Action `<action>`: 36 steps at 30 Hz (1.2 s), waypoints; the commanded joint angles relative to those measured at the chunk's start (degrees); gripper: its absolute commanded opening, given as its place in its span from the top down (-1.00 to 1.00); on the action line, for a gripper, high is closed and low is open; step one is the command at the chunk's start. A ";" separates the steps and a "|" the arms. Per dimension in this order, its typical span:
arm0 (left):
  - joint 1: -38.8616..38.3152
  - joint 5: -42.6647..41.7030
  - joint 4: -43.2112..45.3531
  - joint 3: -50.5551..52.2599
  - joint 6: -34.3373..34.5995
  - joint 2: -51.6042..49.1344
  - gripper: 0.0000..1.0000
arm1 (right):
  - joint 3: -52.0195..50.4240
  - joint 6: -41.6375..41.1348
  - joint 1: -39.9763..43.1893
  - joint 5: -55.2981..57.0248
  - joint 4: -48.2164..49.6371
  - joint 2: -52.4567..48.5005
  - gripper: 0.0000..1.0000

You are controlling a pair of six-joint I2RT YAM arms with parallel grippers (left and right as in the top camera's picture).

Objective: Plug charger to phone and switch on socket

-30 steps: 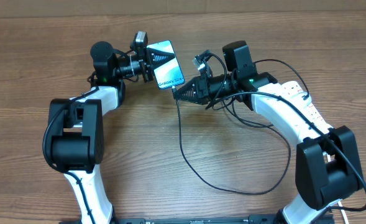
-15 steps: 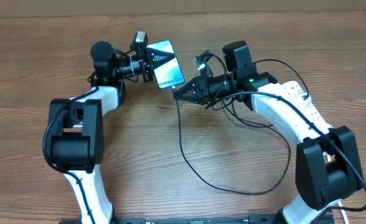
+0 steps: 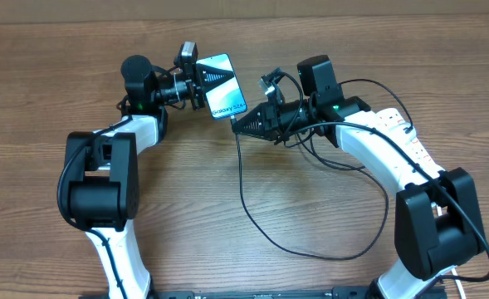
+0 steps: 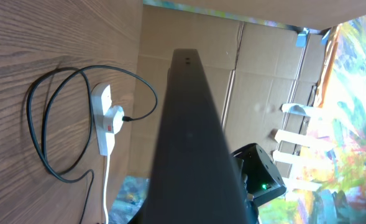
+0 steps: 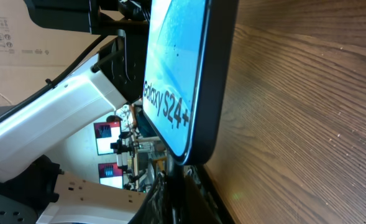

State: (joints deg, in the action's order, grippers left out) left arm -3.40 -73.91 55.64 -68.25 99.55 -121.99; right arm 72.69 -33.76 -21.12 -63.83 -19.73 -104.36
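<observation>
From my station I saw the left gripper (image 3: 204, 81) just left of the phone (image 3: 223, 86), closed on its upper end and holding it clear of the wooden table (image 3: 310, 50) with the lit screen facing up. On the left wrist camera the phone showed only as a dark slab seen edge-on. On the right wrist camera the blue screen read "Galaxy S24+", and the phone's rounded bottom edge sat right above that arm's own dark fingers. The right gripper (image 3: 236, 126) was at the phone's lower right corner, its fingers drawn to a narrow point and pinched on the end of the charger (image 3: 241, 187). The connector tip itself was hidden, so I could not tell whether it was seated in the port. From that corner the thin black cable dropped below the phone, swept in a wide loop across the table and ran off to the right. Well to the right of the phone, partly under the right arm, lay the socket (image 4: 102, 99), with a plug seated in it and the cable looped beside it.
</observation>
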 commanded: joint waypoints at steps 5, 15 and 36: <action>-0.55 -1.01 0.83 -1.01 -1.03 0.17 0.91 | -0.04 -1.01 0.09 -0.37 0.33 -0.22 0.92; -0.55 0.59 0.79 -1.01 -2.73 0.17 0.92 | -0.04 -0.98 0.09 -2.99 0.57 -0.22 0.92; -1.05 1.11 0.81 -1.03 -2.62 0.17 0.92 | -0.04 -0.96 0.09 -1.18 -0.26 -0.24 0.92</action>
State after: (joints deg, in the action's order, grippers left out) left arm -4.16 -72.99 55.70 -68.25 98.39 -121.99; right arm 72.69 -34.52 -21.12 -65.32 -19.81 -104.42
